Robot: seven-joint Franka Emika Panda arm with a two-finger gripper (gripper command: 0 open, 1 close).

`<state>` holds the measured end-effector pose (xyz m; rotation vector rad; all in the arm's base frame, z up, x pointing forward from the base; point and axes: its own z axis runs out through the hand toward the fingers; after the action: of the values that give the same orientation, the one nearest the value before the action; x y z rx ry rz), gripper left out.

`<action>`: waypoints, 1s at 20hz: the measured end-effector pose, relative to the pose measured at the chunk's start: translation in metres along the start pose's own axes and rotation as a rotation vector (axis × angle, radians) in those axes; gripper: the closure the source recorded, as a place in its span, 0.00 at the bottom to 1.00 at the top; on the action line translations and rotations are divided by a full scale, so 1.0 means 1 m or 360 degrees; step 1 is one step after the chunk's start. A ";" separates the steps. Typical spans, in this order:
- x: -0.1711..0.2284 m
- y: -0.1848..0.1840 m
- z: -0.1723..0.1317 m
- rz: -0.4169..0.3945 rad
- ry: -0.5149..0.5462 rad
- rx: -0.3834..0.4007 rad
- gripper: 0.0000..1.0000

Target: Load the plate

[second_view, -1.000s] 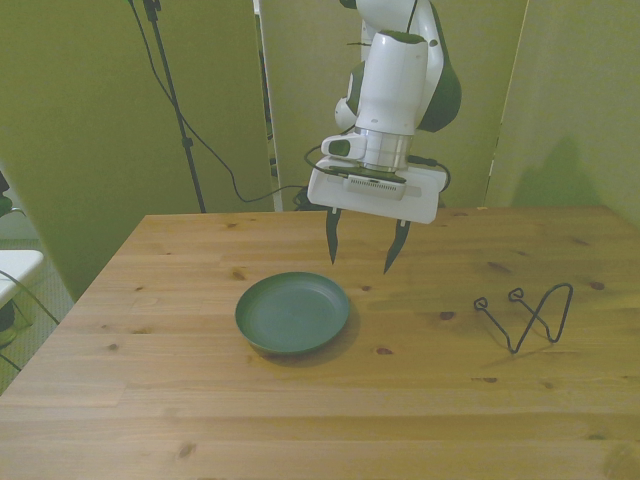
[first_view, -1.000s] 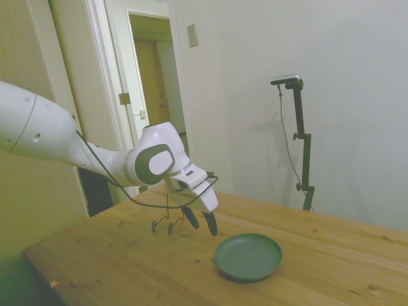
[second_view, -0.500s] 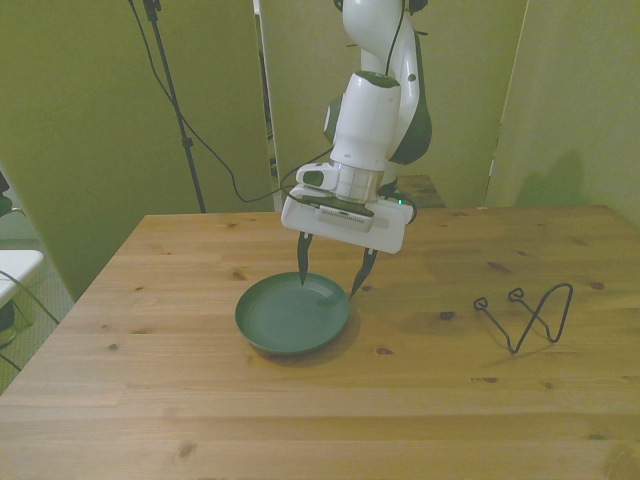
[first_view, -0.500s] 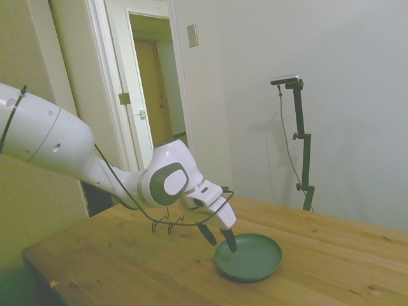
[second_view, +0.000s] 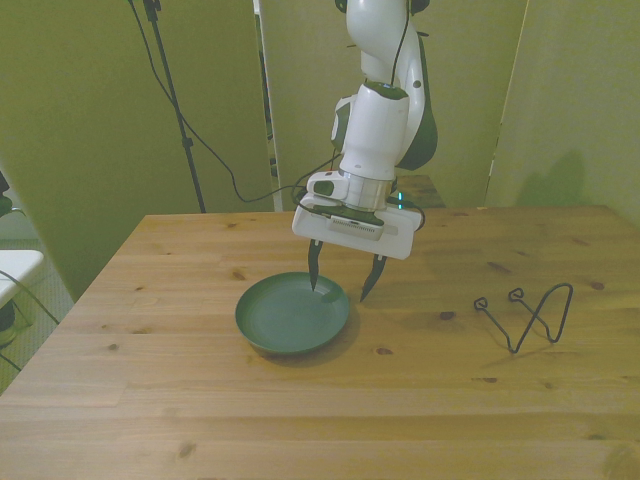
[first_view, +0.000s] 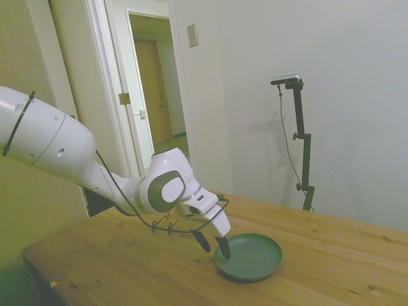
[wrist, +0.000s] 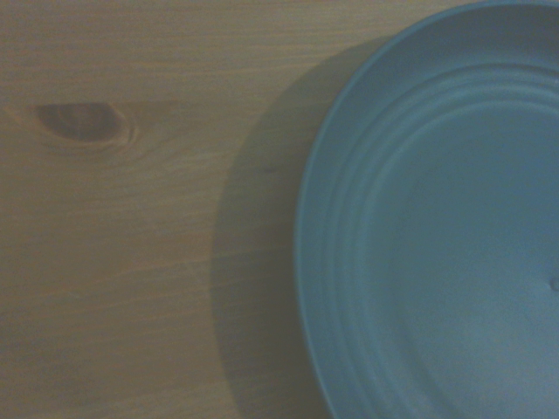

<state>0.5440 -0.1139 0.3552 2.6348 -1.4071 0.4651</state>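
While the white arm is reaching low over the wooden worktop (second_view: 150,400), its end effector (second_view: 340,287) is hanging with its two dark fingers (second_view: 315,270) spread apart and gripping nothing. In the front view one fingertip is sitting over the inside of the dark green plate (second_view: 290,318), close to the rim on the side nearest the worktop's far edge, and the other fingertip is sitting just outside that rim, over bare wood on the front view's right. The side view is showing the end effector (first_view: 213,245) tilted, with one finger over the near part of the plate (first_view: 255,258) and the other beside it; whether either tip is touching the plate cannot be told.

The plate is lying flat on the worktop (first_view: 115,268), roughly midway between the near and far edges and somewhat toward the front view's left edge, and it is holding nothing. The wrist view is showing part of the plate (wrist: 437,244) from close above, with faint concentric rings inside its shallow rim, lying on wood grain (wrist: 131,262) that is carrying a dark knot (wrist: 79,120).

A bent black wire rack (second_view: 527,315) is standing well apart from the plate, toward the worktop's edge on the front view's right. A black cable (first_view: 172,226) is looping under the wrist.
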 end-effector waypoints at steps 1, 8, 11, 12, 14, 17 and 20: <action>0.000 0.000 0.002 0.0011 -0.0002 -0.0001 1.00; -0.001 -0.005 0.008 0.0056 -0.0026 0.0003 1.00; 0.000 -0.006 0.009 0.0068 -0.0034 0.0006 1.00; 0.000 -0.005 0.009 0.0077 -0.0043 0.0011 1.00; 0.000 -0.005 0.009 0.0085 -0.0054 0.0018 1.00; 0.001 -0.005 0.009 0.0088 -0.0061 0.0023 1.00; 0.003 -0.006 0.007 0.0092 -0.0080 0.0043 1.00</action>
<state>0.5517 -0.1150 0.3495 2.6507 -1.5052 0.4300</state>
